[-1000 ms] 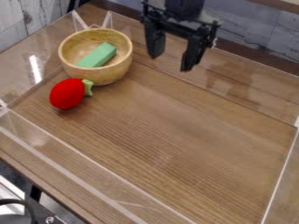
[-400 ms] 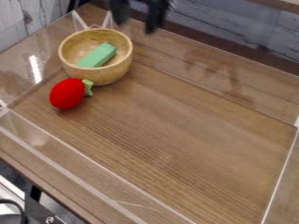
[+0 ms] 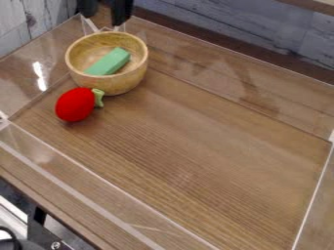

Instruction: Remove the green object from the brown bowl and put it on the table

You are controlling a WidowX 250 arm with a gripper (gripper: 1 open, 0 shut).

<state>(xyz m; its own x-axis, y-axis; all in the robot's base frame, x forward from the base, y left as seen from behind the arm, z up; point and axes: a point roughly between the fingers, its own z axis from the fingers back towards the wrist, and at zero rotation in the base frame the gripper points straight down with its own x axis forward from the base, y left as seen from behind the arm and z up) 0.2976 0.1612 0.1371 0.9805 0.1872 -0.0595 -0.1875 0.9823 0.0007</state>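
Tool [image 3: 104, 14] above flat (light) green object [image 3: 105, 62]

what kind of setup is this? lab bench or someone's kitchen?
Most likely a lab test bench, not a kitchen. The wood-grain table is fenced by low clear plastic walls, a robot gripper hangs over it, and the props are toy-like: a wooden bowl and a red strawberry toy.
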